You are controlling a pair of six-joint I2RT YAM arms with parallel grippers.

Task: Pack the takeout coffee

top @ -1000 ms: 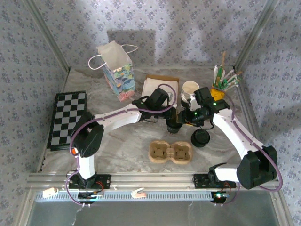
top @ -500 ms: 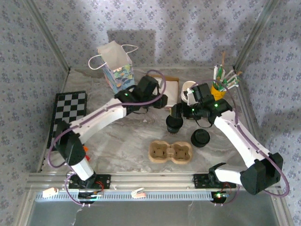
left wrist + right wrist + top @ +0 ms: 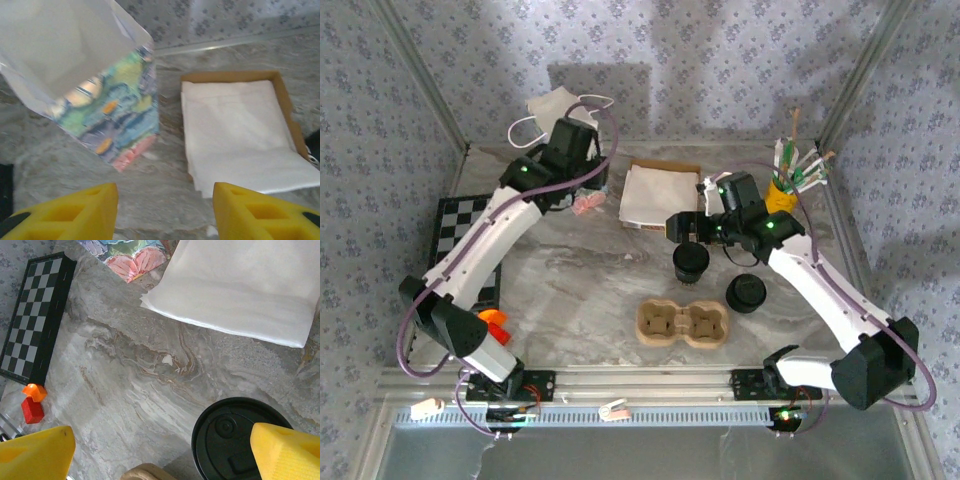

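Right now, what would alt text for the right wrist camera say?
The right gripper, open, hangs over a marble table, with the black-lidded takeout coffee partly behind one yellow fingertip. Farther off lie a stack of white napkins, a chessboard and a small red-and-orange block.

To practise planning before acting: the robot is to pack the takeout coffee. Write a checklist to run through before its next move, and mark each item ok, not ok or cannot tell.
1. Right gripper open and empty: ok.
2. Takeout coffee upright on the table, lid on: ok.
3. Cup centred between the right gripper's fingers: not ok; in the right wrist view the lid sits toward one finger.
4. Cardboard tray hollows free: ok.
5. Left gripper open, empty and away from the cup, by the gift bag: ok.
6. Gift bag standing steady: cannot tell.
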